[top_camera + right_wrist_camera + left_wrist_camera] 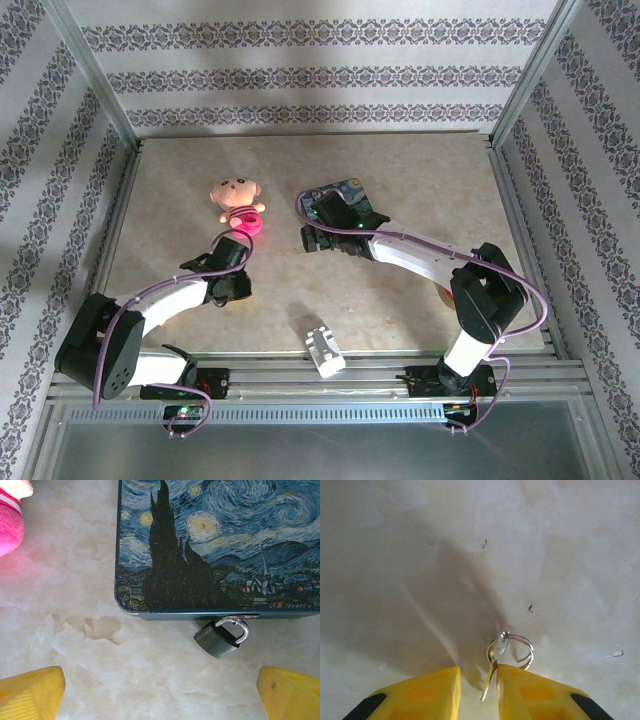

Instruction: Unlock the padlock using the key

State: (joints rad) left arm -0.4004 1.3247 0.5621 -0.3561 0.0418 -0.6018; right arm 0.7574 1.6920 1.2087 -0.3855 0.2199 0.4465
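Left gripper (478,672) sits low over the pale marbled table (395,555), coming in from the bottom edge of its wrist view. There's the key (489,682), standing on edge in the lower middle, right between the yellow jaws and leaning on the right-hand one. Its split ring (531,650) lies just above. The jaws are narrow but not clamped, with a gap showing on the key's left.

Over to the right gripper (160,695): spread wide, holding nothing. The padlock (220,639) hangs at lower centre-right, shackle through the hasp of the blue painted tin (220,545). A pink plush toy (10,525) peeks in upper left.
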